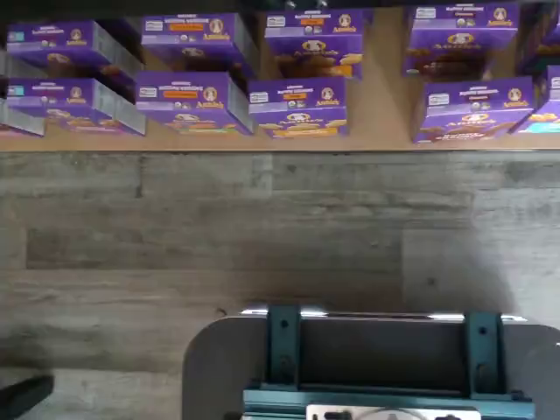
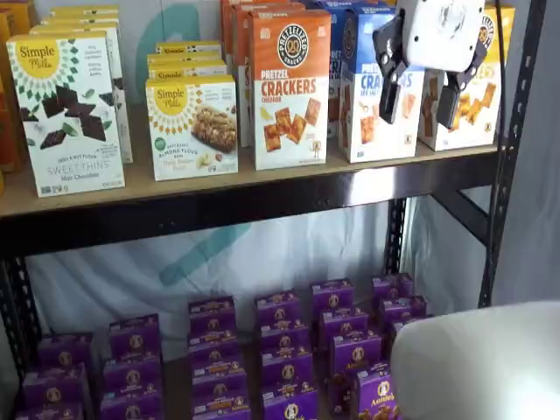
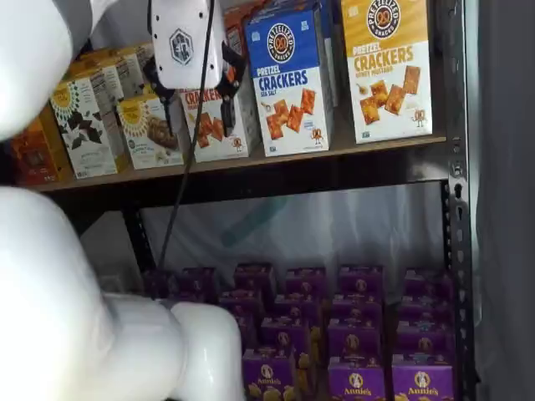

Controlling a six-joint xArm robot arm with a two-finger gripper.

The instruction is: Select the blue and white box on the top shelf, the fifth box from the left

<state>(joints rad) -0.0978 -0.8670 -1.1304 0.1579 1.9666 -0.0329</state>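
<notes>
The blue and white box (image 2: 361,122) stands on the top shelf (image 2: 219,188), between an orange-topped Pretzel Crackers box (image 2: 290,87) and a yellow-topped one (image 2: 479,96). It also shows in a shelf view (image 3: 288,79), on the shelf board (image 3: 351,149). My gripper (image 2: 420,98) hangs in front of the shelf, open and empty, with a plain gap between its black fingers. In one shelf view it overlaps the blue and white box's right side. In a shelf view the gripper (image 3: 194,107) appears in front of the orange-topped box (image 3: 209,125). The wrist view shows neither box nor gripper.
Simple Mills boxes (image 2: 66,109) fill the shelf's left part. Purple Annie's boxes (image 2: 280,350) stand in rows on the lower board and show in the wrist view (image 1: 297,109) beyond grey plank flooring (image 1: 219,227). A black upright (image 2: 512,149) stands at the right. My white arm (image 3: 75,301) fills the foreground.
</notes>
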